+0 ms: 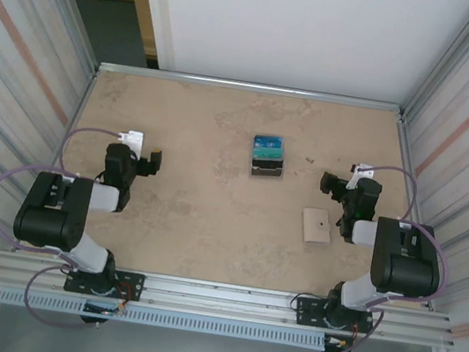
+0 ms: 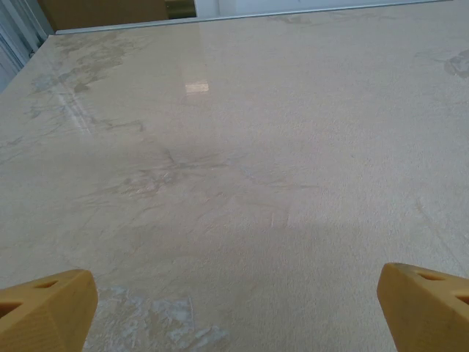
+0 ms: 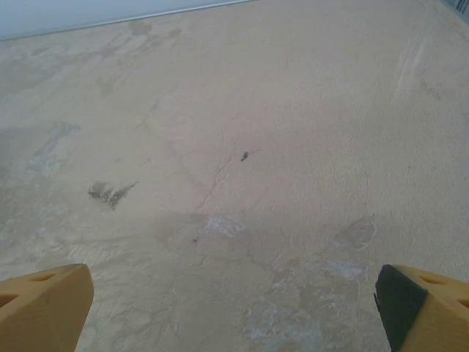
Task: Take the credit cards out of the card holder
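A dark card holder [image 1: 266,168] lies near the middle of the table, slightly toward the back. Teal-blue credit cards [image 1: 267,148] stick out of its far end. My left gripper [image 1: 154,162] hovers at the left, well apart from the holder, open with nothing between its fingers. On the right, my right gripper [image 1: 333,184] points toward the holder from a short distance and is open too. In the left wrist view the yellow fingertips [image 2: 45,308] stand wide over bare table. The right wrist view likewise has its fingertips [image 3: 44,304] far apart above bare table.
A beige rectangular piece [image 1: 317,226] with a dark dot lies on the table just left of the right arm. Metal rails edge the table [image 1: 201,215], and corrugated walls rise on both sides. A white tag [image 1: 133,137] sits by the left arm.
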